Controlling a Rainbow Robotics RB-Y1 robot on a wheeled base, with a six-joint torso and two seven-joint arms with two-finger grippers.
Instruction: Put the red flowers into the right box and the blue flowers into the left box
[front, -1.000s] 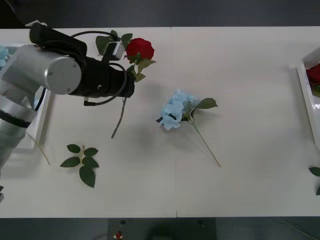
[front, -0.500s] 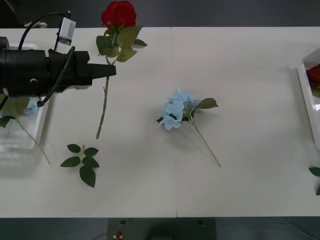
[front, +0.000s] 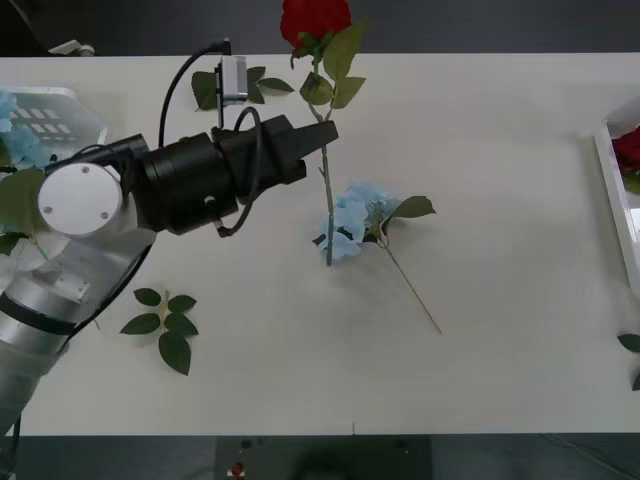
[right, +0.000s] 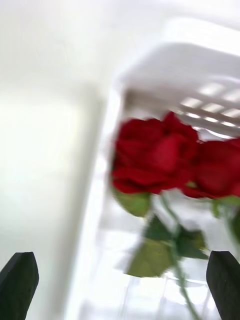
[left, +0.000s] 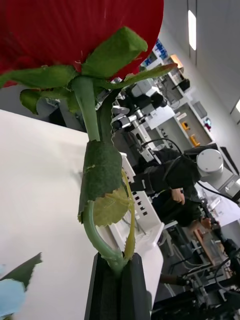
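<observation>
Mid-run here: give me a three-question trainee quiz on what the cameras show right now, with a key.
1. True or false: the left gripper is shut on the thin green stem of a deep red artificial rose, held nearly level.
2. Multiple choice: the pale sky-blue flower cluster at mid-table is
A) lying loose on the white table
B) held by the right gripper
C) inside a tray
3. Fill in: the right gripper, fingers open, hovers over the white plastic tray that holds ___ roses.

Key: 1 true; 2 A; 3 red.
</observation>
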